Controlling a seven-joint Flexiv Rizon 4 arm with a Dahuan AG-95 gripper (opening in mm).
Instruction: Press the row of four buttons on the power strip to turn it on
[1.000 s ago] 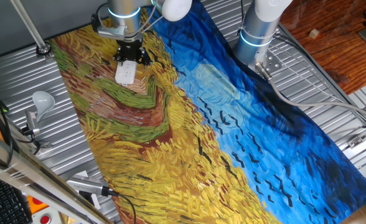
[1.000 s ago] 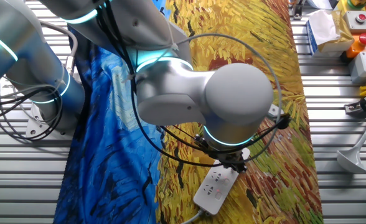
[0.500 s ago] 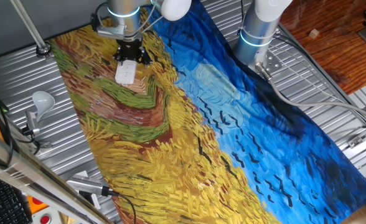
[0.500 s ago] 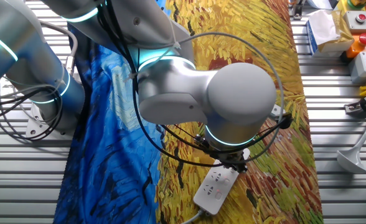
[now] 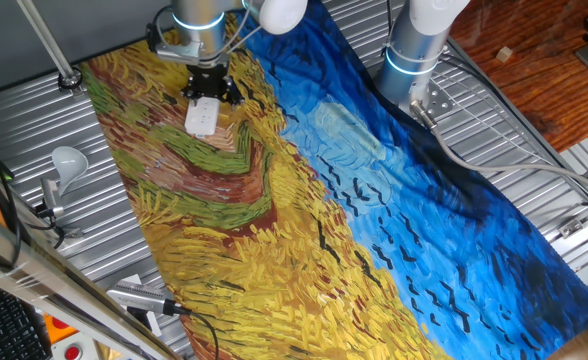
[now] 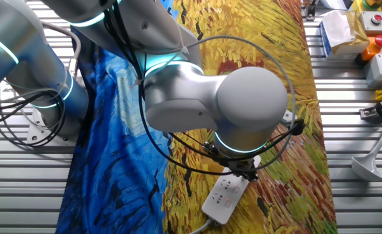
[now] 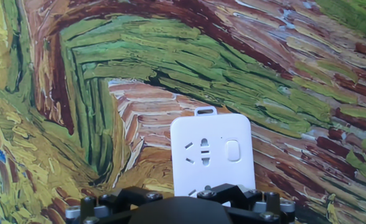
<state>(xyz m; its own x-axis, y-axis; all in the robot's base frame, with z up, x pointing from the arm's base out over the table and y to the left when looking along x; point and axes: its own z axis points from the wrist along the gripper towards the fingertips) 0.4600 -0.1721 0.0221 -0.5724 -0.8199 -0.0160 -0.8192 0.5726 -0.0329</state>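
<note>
A flat white plastic power strip with rounded corners is being shown lying face up on a tablecloth printed with a painted wheat field and blue sky, directly under the black two-finger gripper of the silver robot arm. In the hand view the strip is being seen with its long axis running straight out from beneath the jaws, its far end carrying a small hanging loop and pointing away over green and brown brushstrokes. One oblong pale button is being seen on the top face, to the right of a socket; the rest of the row is being hidden below the gripper body. In the other fixed view the strip is being shown stretching out from under the jaws toward the near edge of the cloth, a thin cord leaving its near end. Whether the jaws are released or clenched cannot be told. The cloth is being carried by a ribbed metal table, on which a white ladle is being seen well away from the jaws.
</note>
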